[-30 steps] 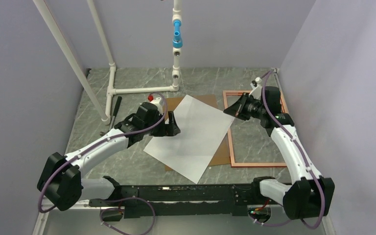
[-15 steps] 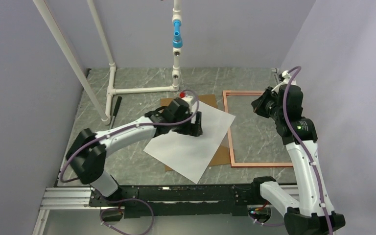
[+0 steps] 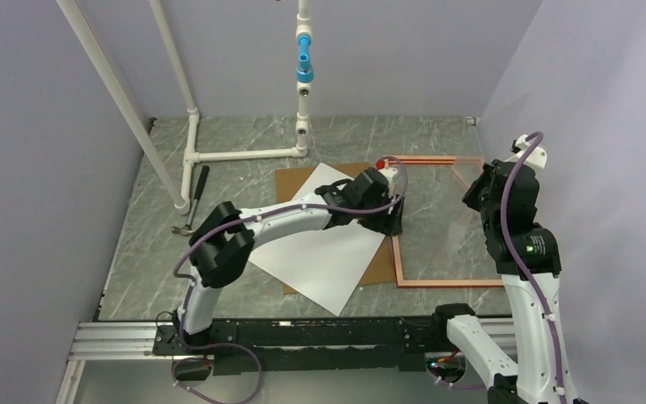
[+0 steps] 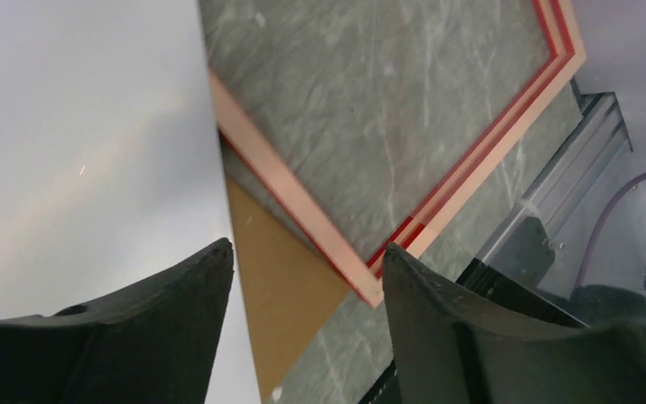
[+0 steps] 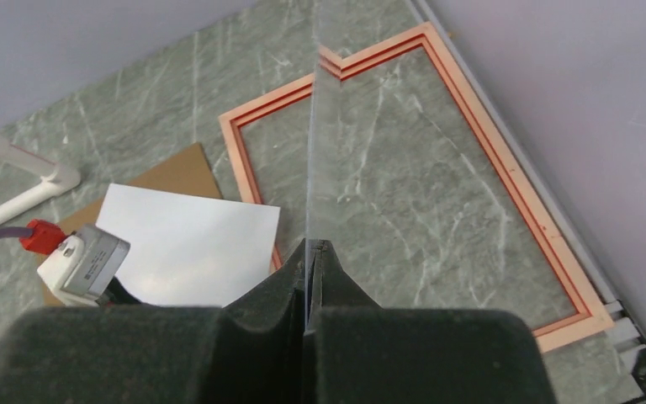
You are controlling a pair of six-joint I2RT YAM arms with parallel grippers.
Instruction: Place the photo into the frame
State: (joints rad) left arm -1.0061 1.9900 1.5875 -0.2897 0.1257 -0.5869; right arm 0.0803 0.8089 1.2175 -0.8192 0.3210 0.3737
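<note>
The photo (image 3: 320,248) lies white face up, skewed across a brown backing board (image 3: 378,269). To its right the frame (image 3: 398,252) lies flat, pale wood side up with red inner edges. My left gripper (image 3: 392,220) hovers low over the photo's right edge beside the frame's left border, open. In the left wrist view the left gripper (image 4: 307,252) has only photo (image 4: 76,151), board (image 4: 277,295) and frame (image 4: 294,194) below its gap. My right gripper (image 5: 311,246) is shut on a clear pane (image 5: 310,151), held edge-up over the frame (image 5: 505,168); this right gripper (image 3: 473,192) is raised at the frame's right side.
A white pipe stand (image 3: 244,154) with a blue fitting (image 3: 304,67) rises at the back. A dark tool (image 3: 198,189) lies at the left by a slanted pipe. A metal rail (image 3: 303,332) runs along the near edge. Purple walls close in on both sides.
My left arm has swung right across the photo to the frame's left border, its jaws narrowing a little. My right arm has drawn back to the right and up with the pane.
</note>
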